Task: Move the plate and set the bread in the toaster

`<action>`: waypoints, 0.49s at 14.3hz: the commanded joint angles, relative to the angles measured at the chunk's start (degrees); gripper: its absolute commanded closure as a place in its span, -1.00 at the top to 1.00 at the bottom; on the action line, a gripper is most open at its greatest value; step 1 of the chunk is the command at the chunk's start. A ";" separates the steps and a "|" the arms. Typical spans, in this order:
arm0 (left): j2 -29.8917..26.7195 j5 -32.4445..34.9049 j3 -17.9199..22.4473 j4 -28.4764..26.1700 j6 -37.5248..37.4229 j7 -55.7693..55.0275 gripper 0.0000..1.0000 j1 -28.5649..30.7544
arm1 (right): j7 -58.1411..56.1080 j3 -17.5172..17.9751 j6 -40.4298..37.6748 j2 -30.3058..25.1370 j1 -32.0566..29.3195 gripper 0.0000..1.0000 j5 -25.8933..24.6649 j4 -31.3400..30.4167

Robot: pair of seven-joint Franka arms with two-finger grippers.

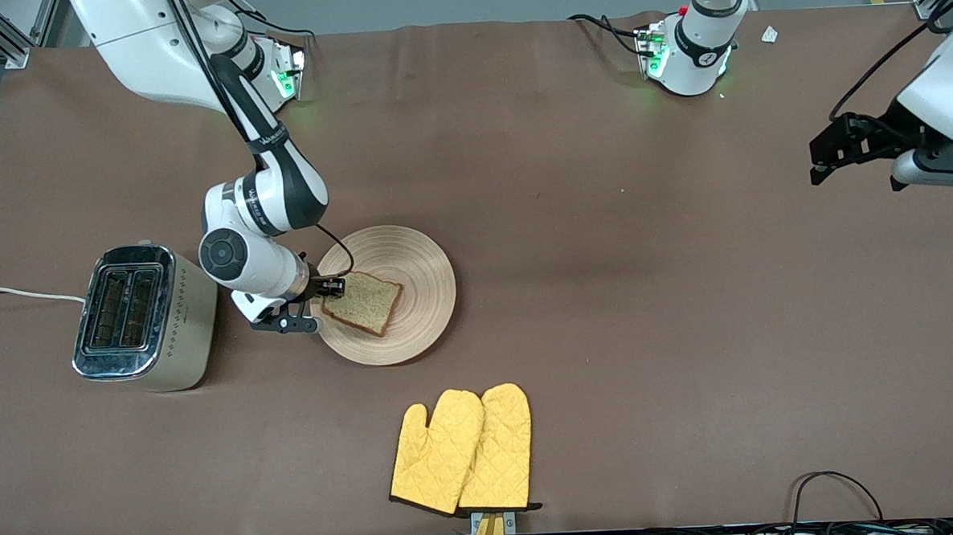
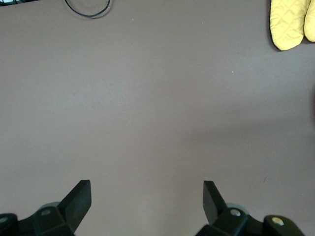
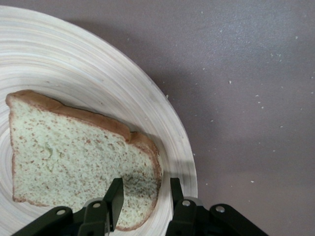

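A pair of yellow quilted oven mitts (image 1: 462, 451) lies side by side at the worktop's (image 1: 646, 292) edge nearest the front camera, thumbs and rounded tips pointing toward the robots. Farther from that camera sits the plate (image 1: 412, 258), a round, shallow disc of pale wood with fine concentric rings in its grain, lying flat on the brown covering. On it rests the bread (image 1: 363, 303), a single squarish slice with a pale, brown-speckled crumb and a darker tan crust, lying on the part of the plate toward the right arm's end of the worktop, one corner reaching close to the rim. The right gripper (image 3: 144, 196) is down at that corner of the slice: in the right wrist view its jaws stand partly closed, one black finger over the speckled face and the other just outside the crust, straddling the edge of the bread; whether they already press it I cannot tell, and the slice lies flat on the plate. Beside the plate, toward the right arm's end, stands the toaster (image 1: 142, 317), a beige box with a shiny chrome top, two dark slots, a row of small dots along its side and a white cord (image 1: 19, 294) trailing off the worktop's end. The left gripper (image 2: 146, 199) waits in the air over bare worktop at the left arm's end, well apart from the plate, its jaws spread wide and holding nothing.
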 commanded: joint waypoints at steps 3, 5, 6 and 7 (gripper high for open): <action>-6.10 -3.17 13.17 -8.64 4.14 0.03 1.00 -10.72 | 0.25 -0.17 1.47 0.81 0.40 -0.28 1.26 -0.11; -8.40 -3.17 16.35 -12.62 6.70 0.12 1.00 -13.64 | 0.25 -0.17 2.44 1.43 1.01 -0.60 1.26 -0.11; -8.49 -3.17 16.45 -12.63 6.71 0.03 1.00 -13.65 | 0.25 -0.17 2.44 1.52 1.27 -0.79 1.26 -0.11; -8.40 -3.17 16.53 -12.80 6.71 -0.05 1.00 -13.65 | 0.25 -0.17 2.27 1.52 1.45 -0.94 1.26 0.07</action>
